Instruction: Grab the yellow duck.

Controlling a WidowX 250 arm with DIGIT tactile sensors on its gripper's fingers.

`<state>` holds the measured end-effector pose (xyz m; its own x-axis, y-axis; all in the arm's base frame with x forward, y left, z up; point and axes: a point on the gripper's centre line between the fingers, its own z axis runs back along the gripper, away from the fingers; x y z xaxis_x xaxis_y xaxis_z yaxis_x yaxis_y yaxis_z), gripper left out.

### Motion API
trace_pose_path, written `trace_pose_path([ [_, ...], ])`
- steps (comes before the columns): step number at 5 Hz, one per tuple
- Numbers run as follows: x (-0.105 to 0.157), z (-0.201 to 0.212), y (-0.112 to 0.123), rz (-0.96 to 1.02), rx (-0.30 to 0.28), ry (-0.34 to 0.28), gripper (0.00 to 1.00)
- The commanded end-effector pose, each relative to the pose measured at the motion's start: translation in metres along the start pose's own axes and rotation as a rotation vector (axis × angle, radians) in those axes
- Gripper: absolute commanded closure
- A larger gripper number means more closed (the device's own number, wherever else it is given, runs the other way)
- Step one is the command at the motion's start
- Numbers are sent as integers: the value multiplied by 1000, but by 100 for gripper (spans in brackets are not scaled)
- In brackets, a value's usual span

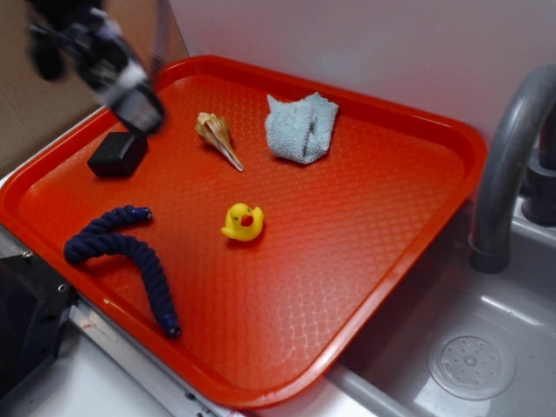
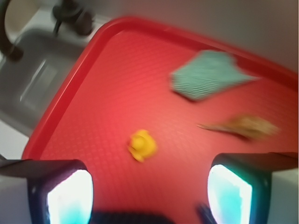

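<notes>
You've got a red tray [image 1: 391, 252] sitting partly over a grey sink [image 1: 486, 347]. On it: duck [image 1: 243, 221] roughly mid-tray, upright, clear of everything. Far of it, shell [image 1: 219, 137] and, to the shell's right, a crumpled blue-grey cloth [image 1: 301, 128]. Far left: black block [image 1: 116, 154]. Near left: dark blue rope [image 1: 130, 256], curved, running along the near-left rim. Right half of the tray is bare. Wrist view's blurred but matches: duck [image 2: 142, 145], cloth [image 2: 208, 74], shell [image 2: 243, 127].
</notes>
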<state>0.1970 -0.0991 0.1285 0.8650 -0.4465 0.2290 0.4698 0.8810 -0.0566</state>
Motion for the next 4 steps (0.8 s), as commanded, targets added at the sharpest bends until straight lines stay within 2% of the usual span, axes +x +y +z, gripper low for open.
trace_pose_path([
  [1,10,-51,-19,-143,-5,65,0],
  [4,-10,-97,10,-126,48,203,0],
])
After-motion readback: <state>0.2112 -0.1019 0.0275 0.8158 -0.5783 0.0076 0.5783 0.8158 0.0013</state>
